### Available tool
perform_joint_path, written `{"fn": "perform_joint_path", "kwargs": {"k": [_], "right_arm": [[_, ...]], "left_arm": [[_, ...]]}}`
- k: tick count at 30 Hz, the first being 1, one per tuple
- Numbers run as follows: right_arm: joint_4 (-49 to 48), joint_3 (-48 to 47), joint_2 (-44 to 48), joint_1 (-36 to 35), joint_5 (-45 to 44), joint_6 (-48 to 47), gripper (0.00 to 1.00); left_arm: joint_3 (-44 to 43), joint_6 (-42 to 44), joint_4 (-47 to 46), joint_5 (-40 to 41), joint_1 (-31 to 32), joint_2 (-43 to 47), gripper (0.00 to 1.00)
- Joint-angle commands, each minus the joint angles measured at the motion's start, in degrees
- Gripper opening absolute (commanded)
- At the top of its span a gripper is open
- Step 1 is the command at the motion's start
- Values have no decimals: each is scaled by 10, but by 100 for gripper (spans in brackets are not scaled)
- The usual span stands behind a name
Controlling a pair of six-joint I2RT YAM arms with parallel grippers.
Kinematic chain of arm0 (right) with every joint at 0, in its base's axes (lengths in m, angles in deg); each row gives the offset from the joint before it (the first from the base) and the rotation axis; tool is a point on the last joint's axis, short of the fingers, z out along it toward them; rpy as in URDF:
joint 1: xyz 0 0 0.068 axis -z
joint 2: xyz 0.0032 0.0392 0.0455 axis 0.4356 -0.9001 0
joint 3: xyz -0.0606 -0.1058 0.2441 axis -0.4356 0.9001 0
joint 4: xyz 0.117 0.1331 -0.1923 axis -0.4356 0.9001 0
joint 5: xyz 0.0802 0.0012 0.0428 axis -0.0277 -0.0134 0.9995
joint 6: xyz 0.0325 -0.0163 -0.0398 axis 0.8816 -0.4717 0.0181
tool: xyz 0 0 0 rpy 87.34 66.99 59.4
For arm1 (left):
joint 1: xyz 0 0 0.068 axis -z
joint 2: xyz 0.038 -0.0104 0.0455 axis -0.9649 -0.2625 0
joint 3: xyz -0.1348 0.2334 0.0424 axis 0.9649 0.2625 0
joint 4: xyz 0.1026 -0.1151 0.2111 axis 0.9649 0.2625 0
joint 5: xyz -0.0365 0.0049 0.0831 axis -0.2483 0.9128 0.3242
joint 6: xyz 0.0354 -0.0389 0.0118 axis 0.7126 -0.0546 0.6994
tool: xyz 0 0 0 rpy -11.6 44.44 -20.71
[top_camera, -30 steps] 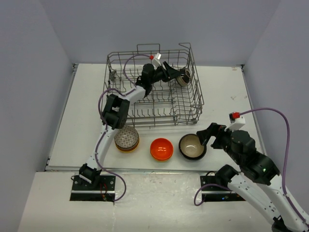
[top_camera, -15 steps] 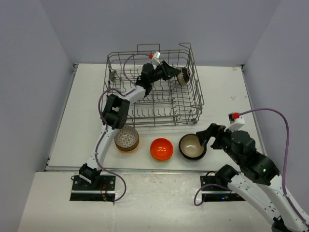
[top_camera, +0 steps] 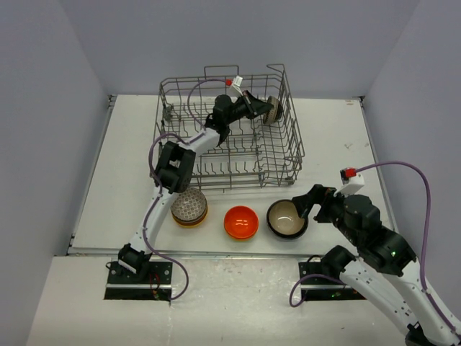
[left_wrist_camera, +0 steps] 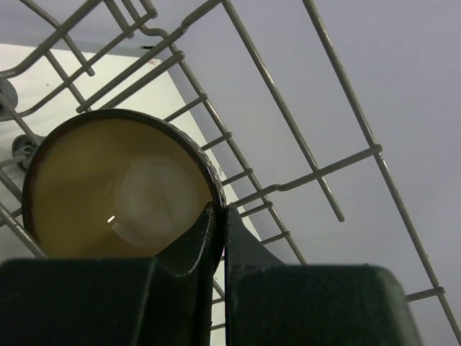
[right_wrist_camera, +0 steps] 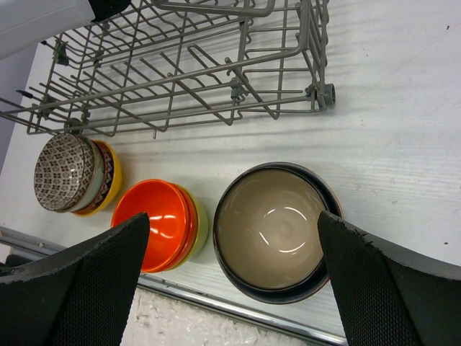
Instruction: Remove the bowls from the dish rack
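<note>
At the near edge of the table (top_camera: 94,209) my right gripper (right_wrist_camera: 232,215) hangs with jaws spread wide over the black-and-cream bowl (right_wrist_camera: 277,231), beside the orange bowl (right_wrist_camera: 155,216) and the patterned stack (right_wrist_camera: 68,173). Beyond, in the far right corner of the dish rack (top_camera: 284,155), my left gripper (left_wrist_camera: 218,216) is clenched on the rim of the tan-lined bowl (left_wrist_camera: 108,187). I judge the lift-out is in hand; next it must rise clear of the wires. The left wrist view shows that pinch; the right wrist view shows the nested stacks.
</note>
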Motion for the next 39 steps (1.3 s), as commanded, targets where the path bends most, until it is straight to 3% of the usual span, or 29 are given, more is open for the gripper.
{"fn": "perform_joint_path", "kwargs": {"k": [1,11,24,31,39], "right_arm": [[-21,0,1,-2,2,-12,99],[-23,2,2,-2,1,-13,99],[-21,-1,18,-2,2,-11,99],[-19,-5,14,-2,5,-10,99],[-16,-58,-21,-2,-4,-14,99]], "left_arm": [[-19,-6,-37,-11,6,3,0],[-7,-2,-52,-23,7,28,0],[53,83,-32,-52,7,177,0],[47,86,-35,-90,7,193,0],[129,284,118,-52,20,330,0]]}}
